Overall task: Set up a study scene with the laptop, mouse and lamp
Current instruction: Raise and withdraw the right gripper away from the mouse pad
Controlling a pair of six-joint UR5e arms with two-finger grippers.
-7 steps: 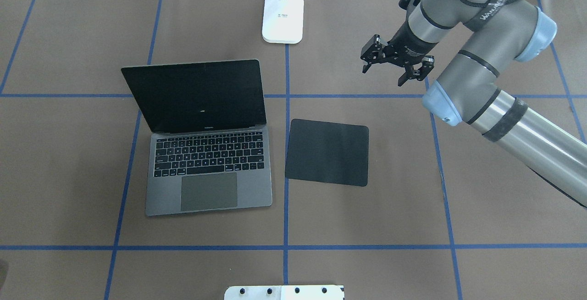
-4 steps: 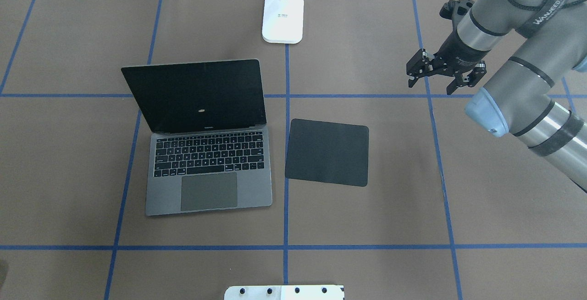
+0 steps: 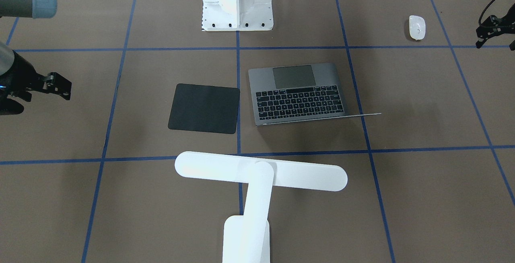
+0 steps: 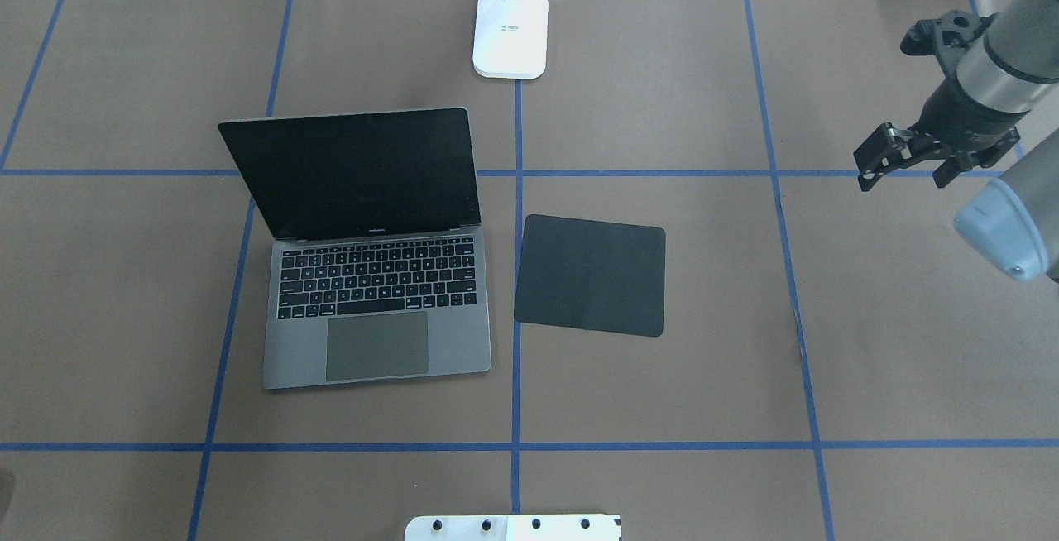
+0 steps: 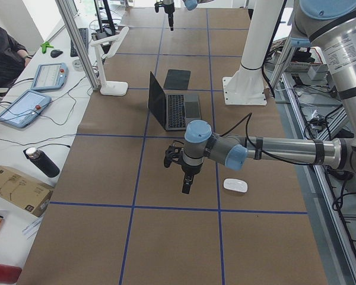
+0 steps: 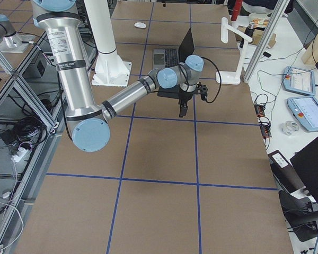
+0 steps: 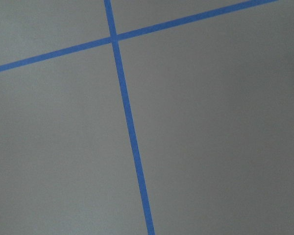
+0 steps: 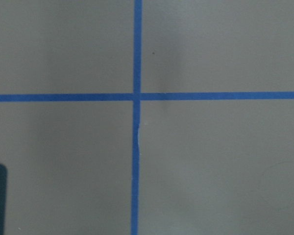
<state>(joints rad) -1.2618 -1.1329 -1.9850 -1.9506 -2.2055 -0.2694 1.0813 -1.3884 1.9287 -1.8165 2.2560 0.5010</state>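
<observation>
The laptop (image 4: 376,309) stands open left of the table's centre, its screen dark. Behind it at the far edge stands the lamp (image 4: 510,32), whose long bar head (image 3: 261,172) lies level over the table. The mouse (image 3: 417,27) rests alone on the robot's near left side. My right gripper (image 4: 903,181) hangs open and empty above the blue tape at the far right, well away from everything. My left gripper (image 3: 495,45) hovers beside the mouse, cut by the view's edge, its fingers apart and holding nothing. Both wrist views show brown paper and tape, the right one also an edge of the black pad.
A flat black pad (image 4: 590,275) lies just right of the laptop. The white robot pedestal (image 3: 237,1) stands at the near middle edge. In the exterior left view a person (image 5: 3,56) sits at a side bench with tablets (image 5: 24,107) and a bottle (image 5: 41,161).
My right arm has swung right and slightly nearer, away from the lamp, with its gripper open and empty throughout. Laptop, pad and lamp have not moved.
</observation>
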